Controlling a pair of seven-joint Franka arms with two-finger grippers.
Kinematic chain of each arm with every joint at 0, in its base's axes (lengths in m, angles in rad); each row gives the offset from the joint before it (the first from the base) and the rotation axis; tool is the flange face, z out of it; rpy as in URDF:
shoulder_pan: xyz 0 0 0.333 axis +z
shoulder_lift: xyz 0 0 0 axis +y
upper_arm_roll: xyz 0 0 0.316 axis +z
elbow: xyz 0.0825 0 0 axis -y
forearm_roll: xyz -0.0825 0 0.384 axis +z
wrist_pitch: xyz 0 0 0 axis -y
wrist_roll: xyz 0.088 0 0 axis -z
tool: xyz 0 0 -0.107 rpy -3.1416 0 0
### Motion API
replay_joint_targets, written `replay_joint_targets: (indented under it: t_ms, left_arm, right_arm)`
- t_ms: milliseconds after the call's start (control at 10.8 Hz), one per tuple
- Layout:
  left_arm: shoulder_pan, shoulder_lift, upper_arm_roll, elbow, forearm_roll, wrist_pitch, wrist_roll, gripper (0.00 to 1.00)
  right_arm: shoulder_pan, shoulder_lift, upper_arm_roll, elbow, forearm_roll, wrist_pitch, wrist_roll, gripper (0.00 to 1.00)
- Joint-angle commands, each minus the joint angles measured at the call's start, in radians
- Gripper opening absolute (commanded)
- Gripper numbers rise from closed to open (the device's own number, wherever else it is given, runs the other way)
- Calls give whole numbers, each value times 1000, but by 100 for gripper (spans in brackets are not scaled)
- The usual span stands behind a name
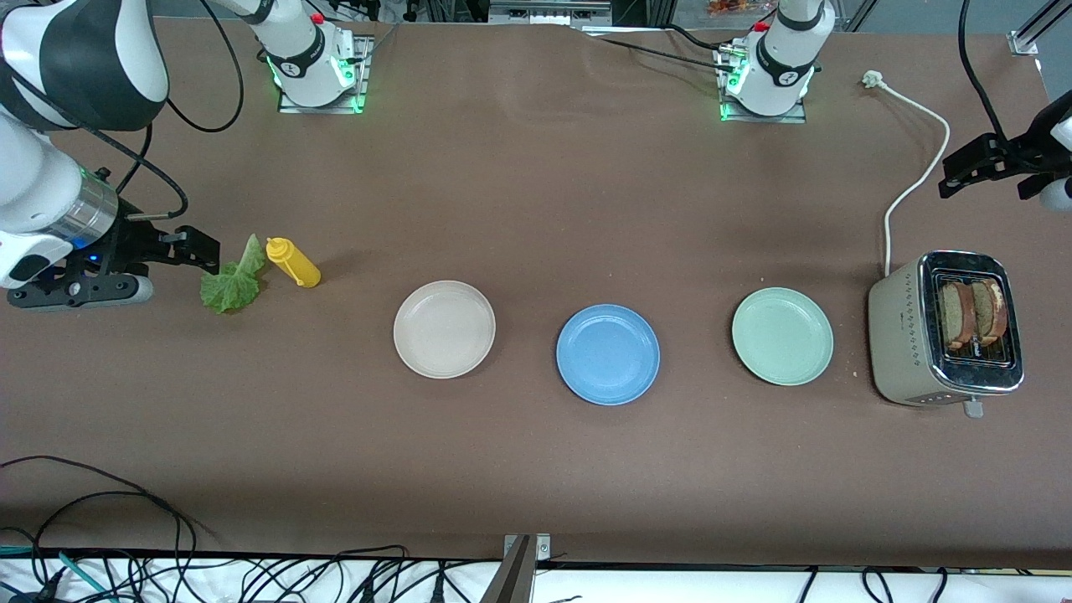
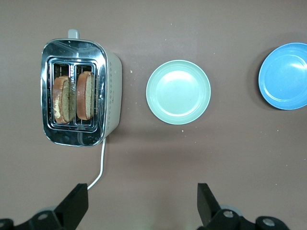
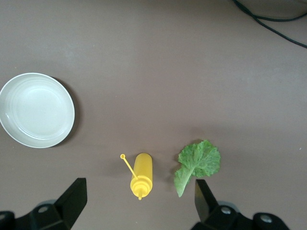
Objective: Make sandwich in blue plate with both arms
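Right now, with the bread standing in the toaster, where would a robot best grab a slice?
By its top crust, coming straight down: both bread slices stand upright in the toaster slots, with only their upper edges exposed, so jaws should close across a slice's thin sides.

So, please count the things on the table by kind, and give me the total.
Plates: 3 (cream-white plate, blue plate, pale green plate)
Bread slices: 2, standing in the toaster
Toaster: 1
Lettuce leaf: 1
Yellow squeeze bottle: 1
Total: 8
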Motion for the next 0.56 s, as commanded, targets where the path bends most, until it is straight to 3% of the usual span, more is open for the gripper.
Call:
replay_joint_targets:
  t_ms: [0,463]
  left_arm:
    - [6,-5,6,6,-18,4,2,100]
    - [23,27,14,0,-17,3,-4,100]
  right_arm:
    - [0,-14,1,3,16,-21,13,100]
    - [0,-17,1,1,16,-23,10,100]
